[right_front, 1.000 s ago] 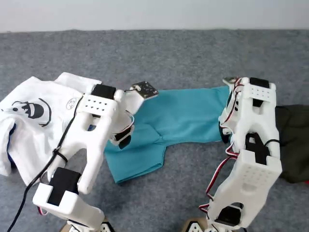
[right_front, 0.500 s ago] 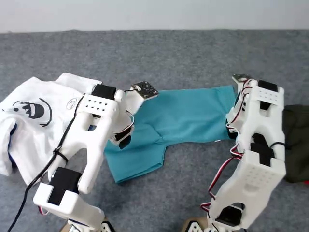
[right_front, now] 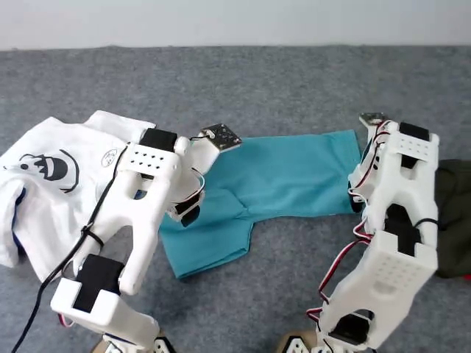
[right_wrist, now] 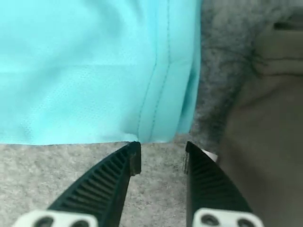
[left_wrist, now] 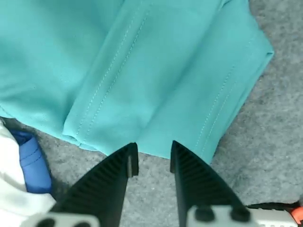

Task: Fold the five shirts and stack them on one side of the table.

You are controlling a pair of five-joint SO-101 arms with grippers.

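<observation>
A teal shirt (right_front: pixel 280 180) lies spread across the middle of the grey table, one sleeve pointing toward the front. My left gripper (left_wrist: pixel 152 158) hangs open just above the sleeve-side edge of the teal shirt (left_wrist: pixel 142 71), nothing between its fingers. In the high view the left gripper (right_front: pixel 188 212) is mostly hidden beneath its arm. My right gripper (right_wrist: pixel 162 158) is open over the hem corner of the teal shirt (right_wrist: pixel 94 71), beside a dark olive shirt (right_wrist: pixel 265 118). A white shirt with a skull print (right_front: pixel 51 176) lies at the left.
The dark olive shirt (right_front: pixel 452 213) lies at the right edge, partly behind the right arm. A blue garment (left_wrist: pixel 31 158) peeks out under the white shirt (left_wrist: pixel 14 198). Grey carpeted table (right_front: pixel 257 81) is bare at the back.
The right arm has shifted to the right, toward the teal shirt's right-hand edge. The left arm and the shirts have stayed where they were.
</observation>
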